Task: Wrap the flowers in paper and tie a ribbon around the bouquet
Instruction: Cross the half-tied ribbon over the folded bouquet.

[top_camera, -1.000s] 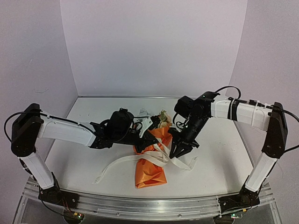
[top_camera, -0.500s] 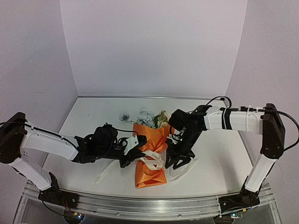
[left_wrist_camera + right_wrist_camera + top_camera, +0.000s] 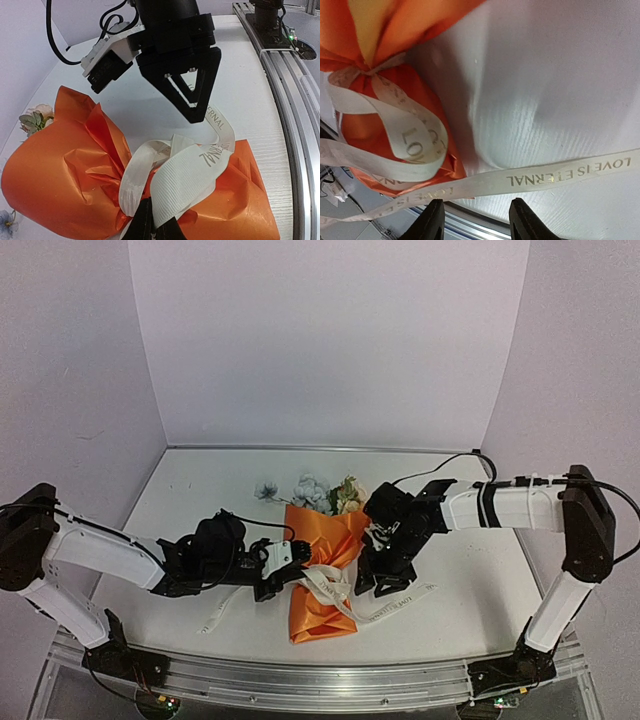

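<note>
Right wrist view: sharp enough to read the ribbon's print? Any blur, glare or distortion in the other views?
Right wrist view: the ribbon print reads clearly, though the paper at the top edge is soft and the table carries a mild sheen. Left wrist view: crisp, no glare. Top external view: flat light, faint shadows, and the front rail bows from lens distortion.

The paper (image 3: 60, 180) is glossy, crinkled; the ribbon (image 3: 185, 175) ribbed cloth (matt).

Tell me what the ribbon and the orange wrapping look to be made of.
The ribbon: apparently woven fabric, matte cream, with fine crosswise ribs and gold-toned printed lettering. The paper: a thin orange sheet, probably tissue or crepe paper, with a faint sheen, holding sharp crinkles and creases.
</note>
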